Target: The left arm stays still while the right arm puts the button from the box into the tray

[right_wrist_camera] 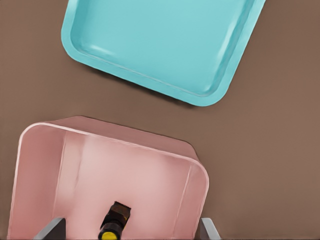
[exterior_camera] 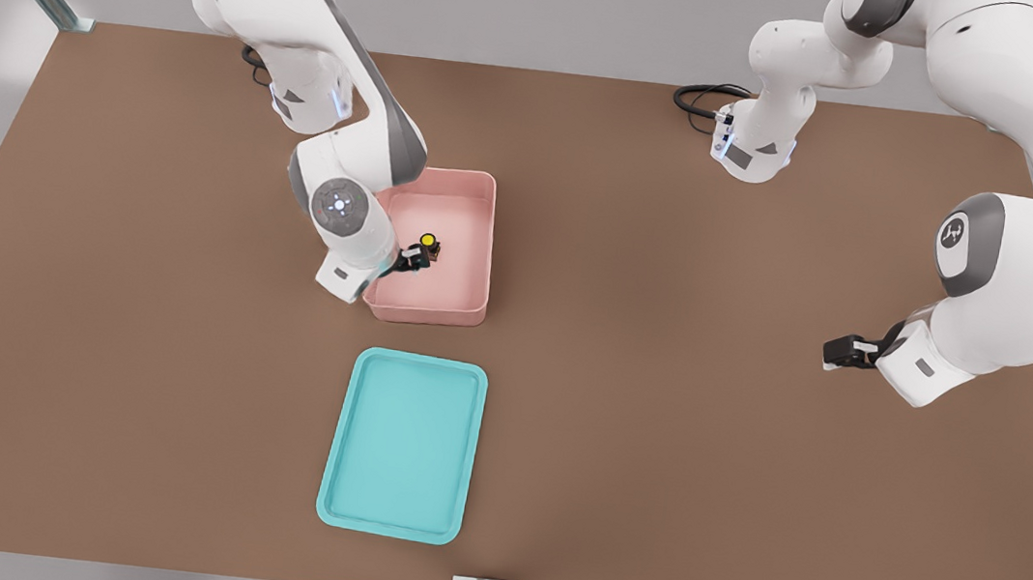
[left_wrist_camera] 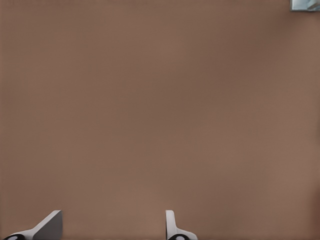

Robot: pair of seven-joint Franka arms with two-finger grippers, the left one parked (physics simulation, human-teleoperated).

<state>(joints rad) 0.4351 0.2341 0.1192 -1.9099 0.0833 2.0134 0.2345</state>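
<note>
Brown desk (exterior_camera: 660,394), grey surround. Our gripper (exterior_camera: 415,257) is still above the pink box (exterior_camera: 479,257), fingers spread wide. The button (exterior_camera: 427,243) lies below them, long axis pointing toward the teal tray (exterior_camera: 336,464). Nothing grasped yet.

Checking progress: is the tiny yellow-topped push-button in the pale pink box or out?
In. The yellow-topped push-button sits inside the pale pink box, the right arm's gripper above it.
</note>
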